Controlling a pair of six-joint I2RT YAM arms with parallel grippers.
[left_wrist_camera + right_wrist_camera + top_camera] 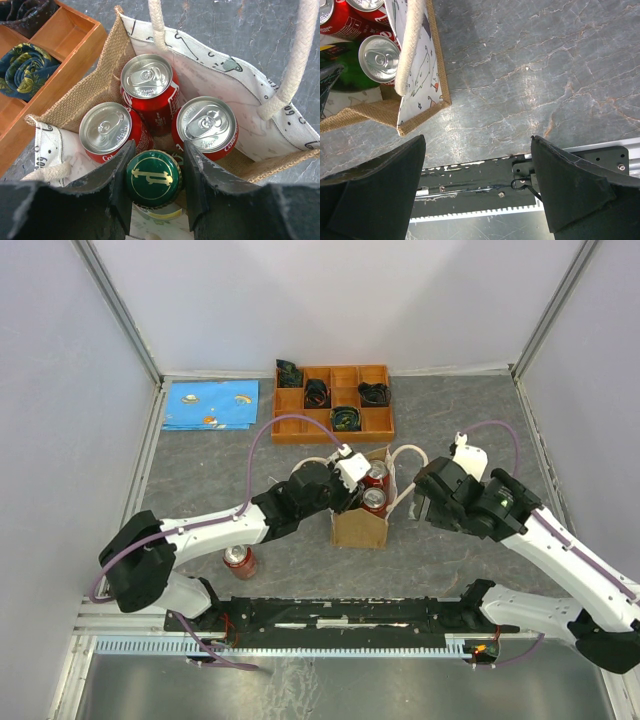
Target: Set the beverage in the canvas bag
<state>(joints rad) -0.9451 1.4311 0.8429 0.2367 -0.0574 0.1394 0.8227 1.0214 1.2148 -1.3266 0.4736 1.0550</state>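
The canvas bag stands open in the middle of the table, with cream rope handles and a printed white lining. Inside it stand three red cans. At the bag's near side a green bottle cap with a gold mark tops a beverage bottle, and my left gripper is shut on that cap from both sides, inside the bag's mouth. My right gripper hangs open over bare table just right of the bag, holding nothing.
One more red can stands on the table near the left arm's base. An orange compartmented tray with dark rolled items sits behind the bag, and a blue patterned cloth lies at the back left. A black rail runs along the near edge.
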